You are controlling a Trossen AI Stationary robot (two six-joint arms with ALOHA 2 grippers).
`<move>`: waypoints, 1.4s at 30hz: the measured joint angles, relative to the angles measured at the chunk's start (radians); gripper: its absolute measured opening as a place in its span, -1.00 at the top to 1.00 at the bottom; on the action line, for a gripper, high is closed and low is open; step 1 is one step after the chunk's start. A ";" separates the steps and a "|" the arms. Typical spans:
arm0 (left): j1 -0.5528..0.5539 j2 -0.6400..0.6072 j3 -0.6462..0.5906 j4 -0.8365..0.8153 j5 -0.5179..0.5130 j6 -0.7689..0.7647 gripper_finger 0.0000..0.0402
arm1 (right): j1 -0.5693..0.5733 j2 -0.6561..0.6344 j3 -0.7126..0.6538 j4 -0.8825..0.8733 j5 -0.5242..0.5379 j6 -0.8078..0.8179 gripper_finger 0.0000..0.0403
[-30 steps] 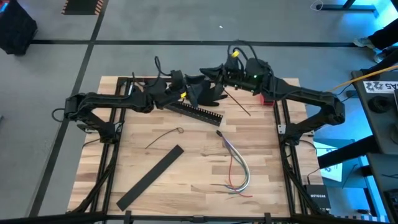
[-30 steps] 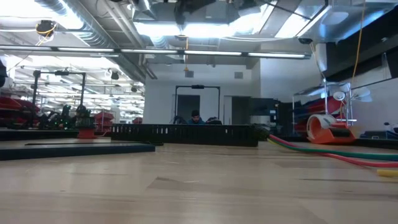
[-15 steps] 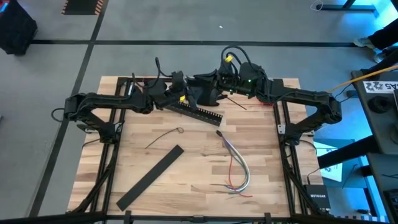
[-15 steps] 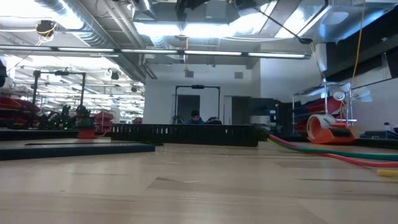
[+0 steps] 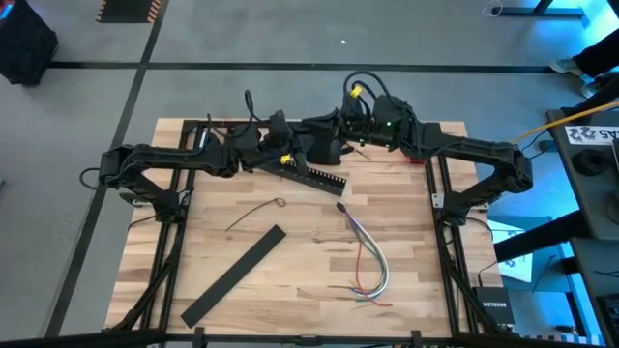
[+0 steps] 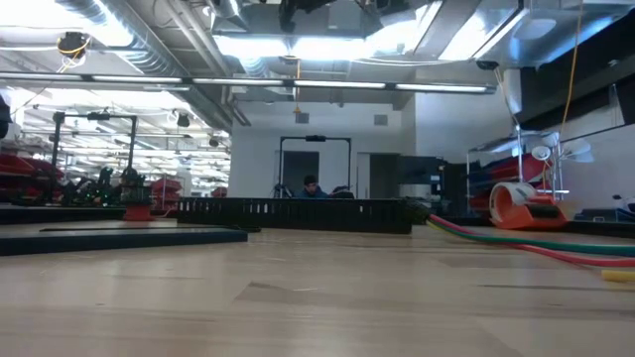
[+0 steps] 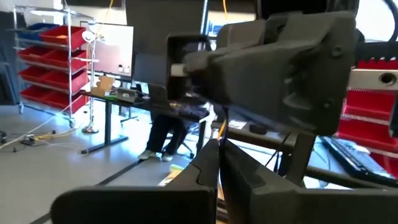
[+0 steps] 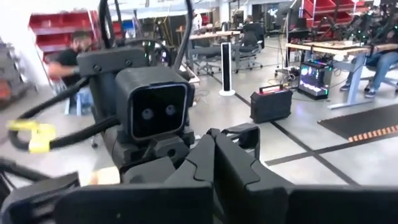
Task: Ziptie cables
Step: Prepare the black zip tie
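Both arms are raised over the table's far middle, and their grippers meet tip to tip. My left gripper (image 5: 315,148) (image 7: 218,148) is shut and faces the right arm's wrist camera. My right gripper (image 5: 335,135) (image 8: 214,142) is shut and faces the left arm's wrist camera. Only a short end of the ziptie shows; the meeting grippers cover the rest. The cables (image 5: 368,263), grey, white and red, lie in a curve on the table's near right, far from both grippers. In the low view they show as coloured strands (image 6: 541,244). My left gripper's shut fingertips (image 7: 209,163) stand against the right gripper; whether they touch the ziptie I cannot tell. My right gripper's shut fingers (image 8: 199,163) point level toward the table's left. Both grippers hide the rest of the ziptie between them, so which part it has cannot be told.
A long black comb-slotted bar (image 5: 311,175) (image 6: 293,211) lies under the grippers. A flat black strip (image 5: 233,275) lies near left, with a thin looped wire (image 5: 257,211) beside it. A red tape dispenser (image 6: 522,204) stands at the far right. A person sits beyond the table.
My left gripper has shut, rolling a little, right in front of the right gripper. The ziptie's free end stuck out below the right arm toward the table's near right. It has drawn in under the arm and almost out of sight.
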 joint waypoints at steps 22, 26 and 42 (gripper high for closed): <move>-0.031 -0.128 0.000 -0.179 0.020 -0.036 1.00 | -0.047 -0.004 0.247 -0.764 -0.136 -0.368 0.42; -0.040 -0.127 0.000 -0.181 0.083 -0.033 1.00 | -0.045 -0.004 0.188 -0.629 -0.179 -0.331 0.42; -0.049 -0.127 0.000 -0.202 0.097 -0.024 0.98 | -0.046 0.017 0.173 -0.613 -0.323 -0.316 0.95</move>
